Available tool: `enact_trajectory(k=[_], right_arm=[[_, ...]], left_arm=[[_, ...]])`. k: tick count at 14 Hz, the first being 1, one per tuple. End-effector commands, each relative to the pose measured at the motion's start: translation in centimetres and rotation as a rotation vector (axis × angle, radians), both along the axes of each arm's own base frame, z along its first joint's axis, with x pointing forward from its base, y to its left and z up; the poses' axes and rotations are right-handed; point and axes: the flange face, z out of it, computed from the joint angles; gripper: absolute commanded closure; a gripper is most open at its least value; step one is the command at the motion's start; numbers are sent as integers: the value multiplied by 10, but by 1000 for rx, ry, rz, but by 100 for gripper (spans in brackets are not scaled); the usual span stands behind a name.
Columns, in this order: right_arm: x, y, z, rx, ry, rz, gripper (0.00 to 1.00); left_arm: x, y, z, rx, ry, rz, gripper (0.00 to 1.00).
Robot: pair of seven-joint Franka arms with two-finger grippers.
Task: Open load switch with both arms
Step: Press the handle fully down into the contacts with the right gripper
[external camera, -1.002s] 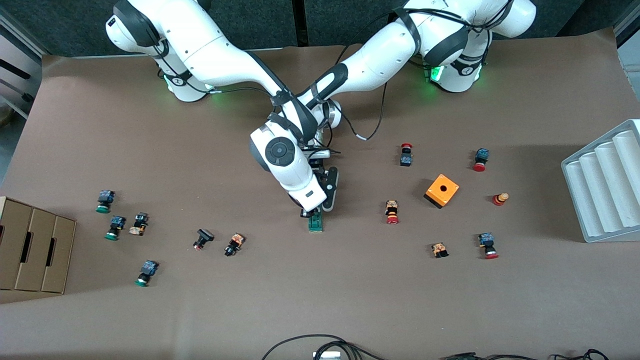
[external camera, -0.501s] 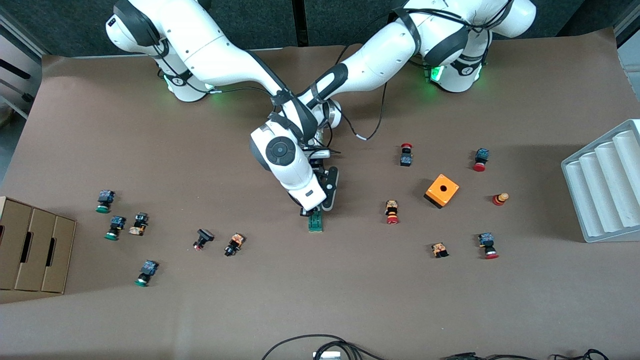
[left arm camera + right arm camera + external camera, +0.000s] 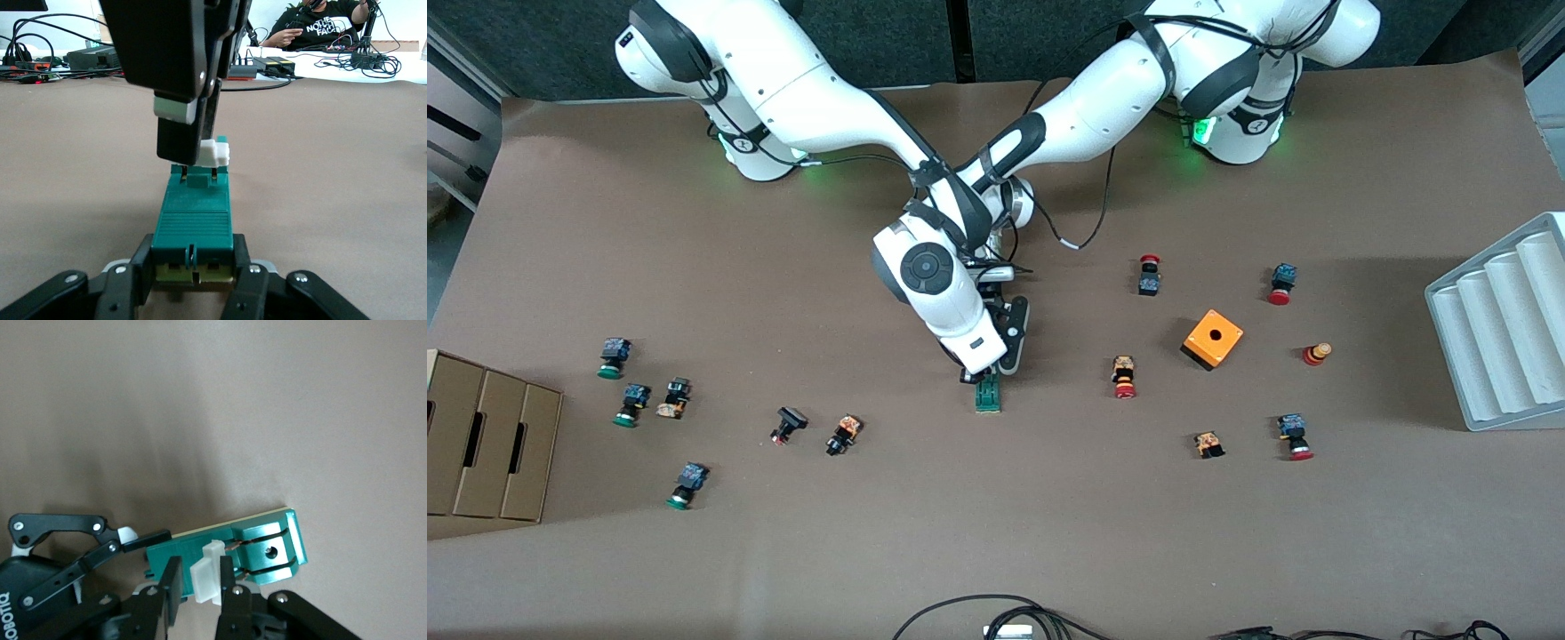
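The load switch (image 3: 988, 396), a slim dark-green block, lies mid-table under both crossed arms. My left gripper (image 3: 193, 257) is shut on the switch's end (image 3: 192, 230) that lies farther from the front camera, one finger on each long side. My right gripper (image 3: 200, 570) comes down from above, shut on the switch's white sliding piece (image 3: 205, 579), which stands up between its fingers. The left wrist view shows that white piece (image 3: 215, 153) beside the right gripper's fingers. In the front view the right arm's hand hides most of both grippers.
Small red-capped push buttons (image 3: 1125, 377) and an orange cube box (image 3: 1213, 339) lie toward the left arm's end, before a grey ribbed tray (image 3: 1503, 329). Green-capped buttons (image 3: 612, 358) and a cardboard box (image 3: 485, 444) sit at the right arm's end.
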Motion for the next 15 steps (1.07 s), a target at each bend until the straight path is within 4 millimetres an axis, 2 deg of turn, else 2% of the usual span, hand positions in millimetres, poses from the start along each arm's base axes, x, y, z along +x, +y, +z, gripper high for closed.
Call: enact_trajectory(k=[1, 15], right_arm=[[-9, 0, -2, -15, -1, -6, 71], [-8, -1, -9, -16, -3, -11, 71]], left_arm=[[-6, 2, -16, -8, 15, 5, 67], [-5, 3, -16, -8, 14, 6, 67]])
